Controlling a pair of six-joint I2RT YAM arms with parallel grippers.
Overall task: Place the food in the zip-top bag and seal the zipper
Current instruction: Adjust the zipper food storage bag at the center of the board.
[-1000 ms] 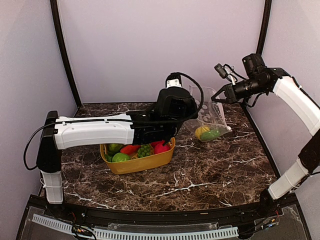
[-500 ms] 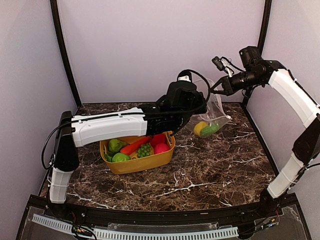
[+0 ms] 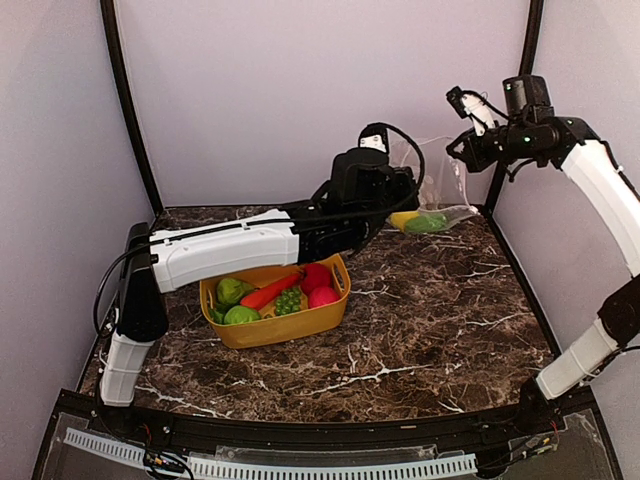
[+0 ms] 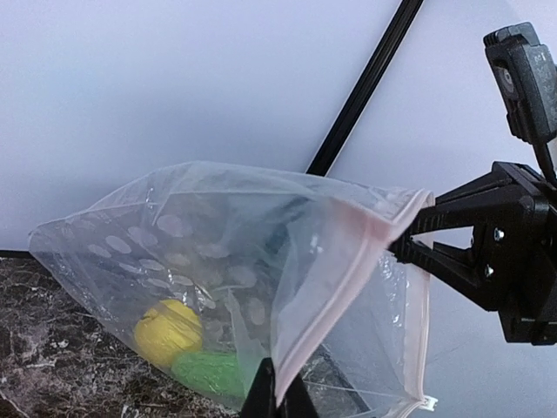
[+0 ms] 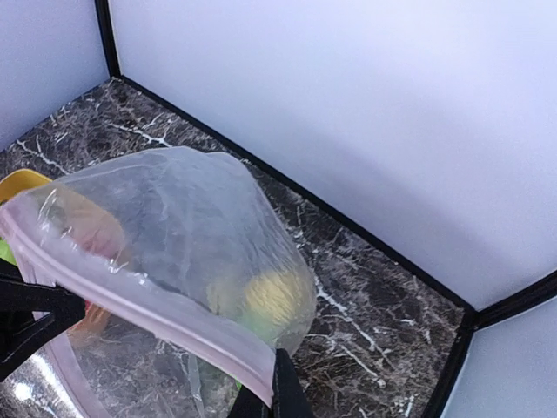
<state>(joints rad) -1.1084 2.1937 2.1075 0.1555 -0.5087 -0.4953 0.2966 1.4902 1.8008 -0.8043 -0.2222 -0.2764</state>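
Observation:
The clear zip-top bag [image 3: 432,190] hangs in the air at the back right, held between both grippers. It also shows in the left wrist view [image 4: 226,261] and the right wrist view [image 5: 174,226]. A yellow lemon [image 4: 167,332] and a green piece [image 4: 209,370] lie in its bottom. My left gripper [image 4: 278,396] is shut on the pale zipper strip [image 4: 339,279] at one end. My right gripper [image 5: 271,387] is shut on the zipper strip [image 5: 157,309] at the other end. The bag's mouth stands open. The remaining food [image 3: 275,295] lies in the yellow tub [image 3: 280,325].
The yellow tub stands on the marble table [image 3: 420,330] at centre left, under my left arm [image 3: 220,255]. Black frame posts [image 3: 525,60] and pale walls close the back and sides.
Both grippers have lifted the bag up and toward the back right. The lemon and green piece rose higher with it. My left arm has stretched further right.

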